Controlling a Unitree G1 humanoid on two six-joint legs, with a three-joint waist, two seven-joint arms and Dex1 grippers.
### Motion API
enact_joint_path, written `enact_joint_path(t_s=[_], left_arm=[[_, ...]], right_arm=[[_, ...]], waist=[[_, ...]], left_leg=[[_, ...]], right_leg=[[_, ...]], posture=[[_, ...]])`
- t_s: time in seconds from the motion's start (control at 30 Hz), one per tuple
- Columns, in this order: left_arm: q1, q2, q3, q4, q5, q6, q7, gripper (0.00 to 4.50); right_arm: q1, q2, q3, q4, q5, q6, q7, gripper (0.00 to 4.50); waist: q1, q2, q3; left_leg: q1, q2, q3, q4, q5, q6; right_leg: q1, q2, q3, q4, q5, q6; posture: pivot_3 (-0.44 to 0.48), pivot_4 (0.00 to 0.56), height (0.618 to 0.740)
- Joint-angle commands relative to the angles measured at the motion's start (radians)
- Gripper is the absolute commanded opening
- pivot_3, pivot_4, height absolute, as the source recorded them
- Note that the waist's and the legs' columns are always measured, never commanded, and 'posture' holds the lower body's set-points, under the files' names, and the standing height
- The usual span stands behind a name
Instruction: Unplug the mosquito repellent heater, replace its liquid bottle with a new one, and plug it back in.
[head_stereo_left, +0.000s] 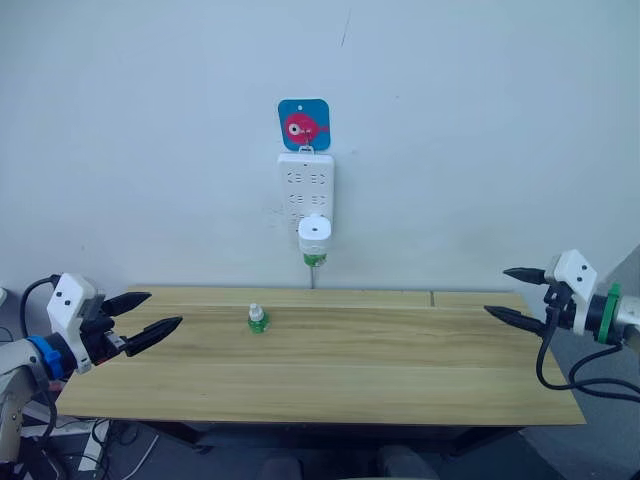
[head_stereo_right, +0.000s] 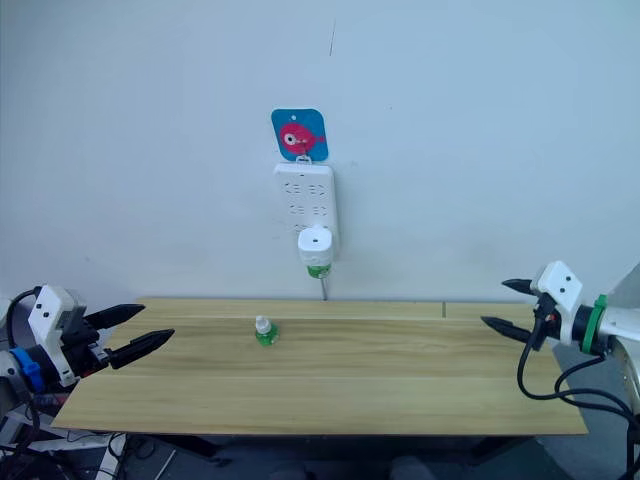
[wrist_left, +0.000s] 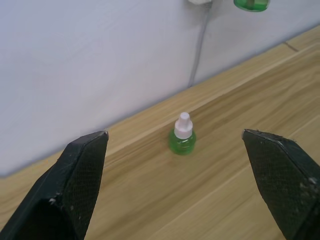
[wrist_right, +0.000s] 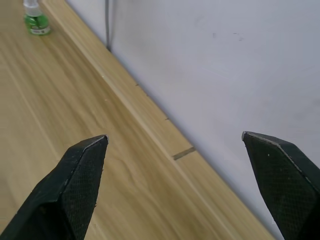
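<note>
The white mosquito repellent heater (head_stereo_left: 314, 233) is plugged into the bottom of a white power strip (head_stereo_left: 305, 186) on the wall, with a green liquid bottle (head_stereo_left: 315, 259) fitted underneath it. A second small green bottle (head_stereo_left: 257, 320) with a white cap stands upright on the wooden table (head_stereo_left: 400, 360), left of centre; the same bottle (wrist_left: 182, 138) appears in the left wrist view. My left gripper (head_stereo_left: 148, 315) hovers open at the table's left end. At the right end my right gripper (head_stereo_left: 514, 294) is open too. Both hold nothing.
A blue card with a pink fish (head_stereo_left: 304, 124) hangs above the power strip. A grey cord (head_stereo_left: 312, 277) drops from the strip behind the table. The table stands against a plain white wall.
</note>
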Motion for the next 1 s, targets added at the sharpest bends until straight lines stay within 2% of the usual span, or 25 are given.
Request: enact_joint_path(t_s=[0.03, 0.2, 0.4, 0.5, 0.67, 0.87, 1.0], left_arm=[[-0.052, 0.022, 0.0, -0.068, -0.061, 0.078, -0.001, 4.5], [-0.213, -0.025, -0.089, -0.092, -0.095, 0.17, 0.053, 4.5], [-0.366, -0.033, -0.18, 0.011, -0.046, 0.138, 0.035, 4.5], [-0.415, -0.023, -0.202, 0.054, -0.041, 0.126, 0.0, 4.5], [-0.472, -0.024, -0.236, 0.114, -0.004, 0.082, -0.037, 3.37], [-0.566, -0.062, -0.283, 0.214, 0.058, 0.005, -0.031, 3.37], [-0.663, -0.12, -0.317, 0.353, 0.11, -0.068, -0.02, 3.37]], right_arm=[[0.039, -0.009, -0.041, -0.18, 0.08, 0.083, -0.005, 4.48], [0.1, 0.043, -0.063, -0.466, 0.201, 0.216, -0.108, 4.48], [0.106, 0.13, -0.052, -0.633, 0.272, 0.316, -0.257, 4.48], [0.11, 0.16, -0.059, -0.673, 0.296, 0.343, -0.311, 4.48], [0.12, 0.18, -0.049, -0.713, 0.307, 0.365, -0.367, 4.5], [0.085, 0.193, -0.04, -0.732, 0.325, 0.397, -0.431, 4.5], [0.044, 0.197, -0.024, -0.754, 0.33, 0.427, -0.473, 4.5]], waist=[[-0.004, 0.001, 0.005], [-0.02, 0.001, 0.017], [-0.059, -0.001, 0.023], [-0.083, -0.003, 0.024], [-0.107, -0.003, 0.025], [-0.124, -0.004, 0.034], [-0.13, -0.006, 0.042]], left_leg=[[0.0, 0.0, 0.0, 0.0, 0.0, 0.0], [0.0, 0.0, -0.001, 0.001, 0.0, 0.0], [-0.001, 0.0, -0.001, 0.0, -0.001, -0.001], [-0.002, 0.0, -0.002, 0.0, -0.001, -0.001], [-0.002, 0.0, -0.003, 0.0, -0.001, -0.001], [-0.002, 0.0, -0.004, 0.0, -0.001, -0.001], [-0.003, 0.0, -0.004, 0.0, -0.001, -0.001]], right_leg=[[0.0, 0.0, 0.0, 0.0, 0.0, -0.001], [0.0, 0.001, 0.0, 0.0, -0.001, -0.001], [0.0, 0.001, 0.0, 0.0, 0.003, 0.005], [0.0, 0.001, 0.0, 0.0, 0.003, 0.005], [0.0, 0.002, 0.0, 0.0, 0.003, 0.006], [0.0, 0.002, 0.0, -0.001, 0.003, 0.006], [0.0, 0.002, 0.0, -0.001, 0.003, 0.006]], posture=[[-0.008, 0.052, 0.729], [-0.049, 0.066, 0.729], [-0.083, 0.066, 0.729], [-0.103, 0.068, 0.729], [-0.128, 0.073, 0.729], [-0.144, 0.084, 0.729], [-0.161, 0.096, 0.729]])
